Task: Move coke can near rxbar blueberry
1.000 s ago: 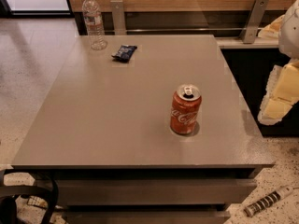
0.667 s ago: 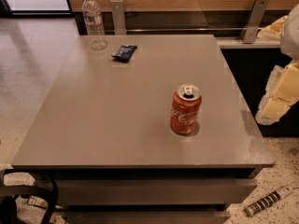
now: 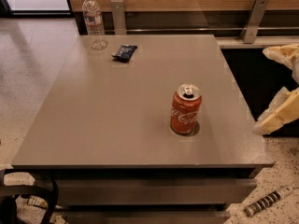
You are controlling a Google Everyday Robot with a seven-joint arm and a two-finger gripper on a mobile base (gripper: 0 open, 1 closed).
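Observation:
The coke can (image 3: 186, 109) is a red can with white script and a silver top. It stands upright on the grey table (image 3: 117, 125), right of centre and toward the front. The rxbar blueberry (image 3: 124, 52) is a small dark blue wrapper lying flat at the far left of the table. My gripper (image 3: 279, 85) is off the table's right edge, to the right of the can and apart from it. Its two cream fingers (image 3: 276, 116) are spread wide with nothing between them.
A clear plastic water bottle (image 3: 94, 21) stands at the table's far left corner, just left of the bar. A wood-panelled wall with metal rail brackets (image 3: 254, 20) runs behind. A dark chair part (image 3: 28, 199) is at the front left, and a striped object (image 3: 264, 203) lies on the speckled floor.
My gripper has moved down a little at the right edge. The can, bar and bottle have not moved.

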